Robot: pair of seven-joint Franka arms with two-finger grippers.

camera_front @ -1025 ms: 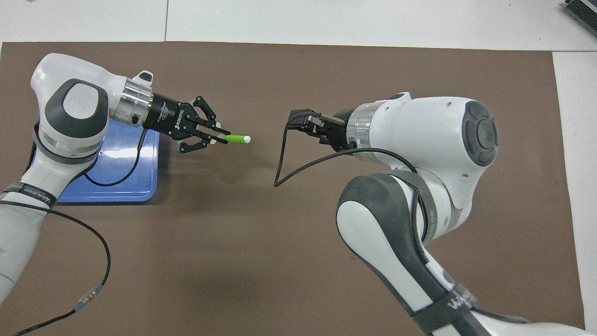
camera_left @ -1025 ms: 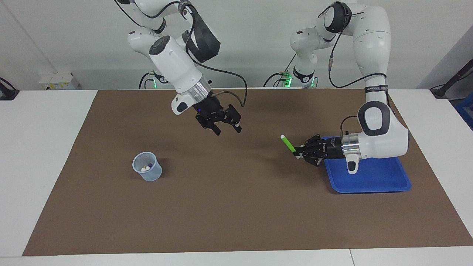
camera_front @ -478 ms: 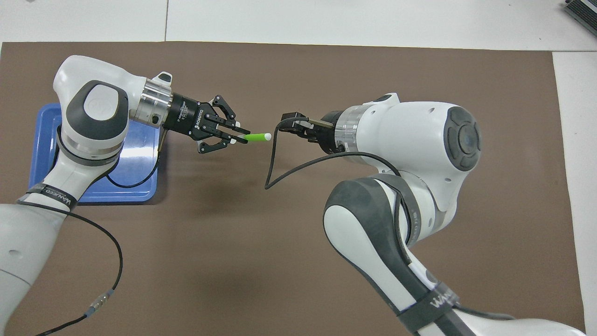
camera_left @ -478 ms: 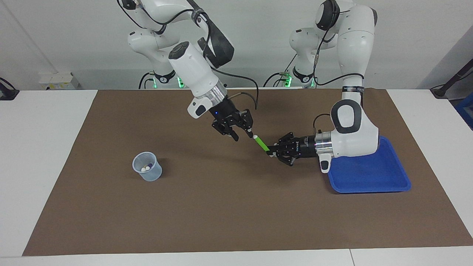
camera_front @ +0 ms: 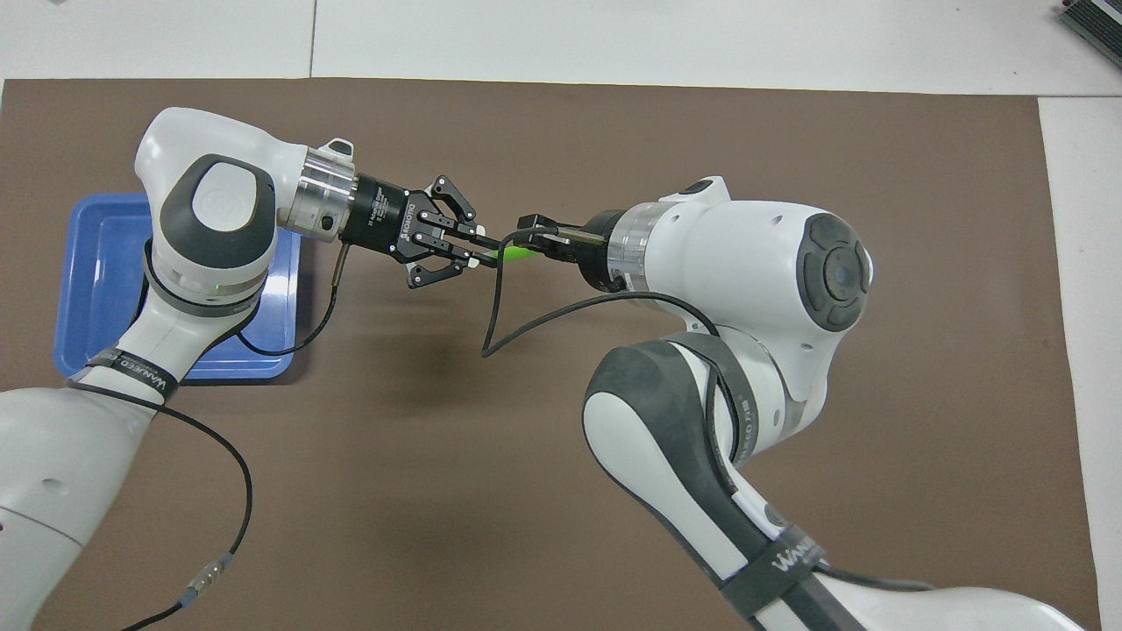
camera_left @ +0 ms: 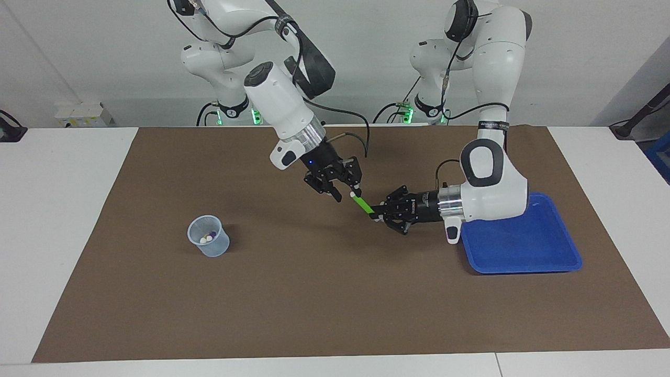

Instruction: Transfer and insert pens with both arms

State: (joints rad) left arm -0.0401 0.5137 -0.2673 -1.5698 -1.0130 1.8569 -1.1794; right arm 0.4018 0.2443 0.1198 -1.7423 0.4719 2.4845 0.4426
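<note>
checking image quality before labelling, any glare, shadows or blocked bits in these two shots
Facing view: even light, soft shadows on the brown mat under both arms and beside the cup. Overhead view: a pale sheen on the blue tray, and the right arm covers most of the green pen.

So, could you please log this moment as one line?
phase: handover | left gripper: shut on green pen | right gripper: at pen's pale end, grip unclear | cup: two pens inside | tray

Bright, even overhead light is casting soft shadows on the brown mat (camera_left: 335, 293); glare is streaking the blue tray (camera_front: 96, 263).
</note>
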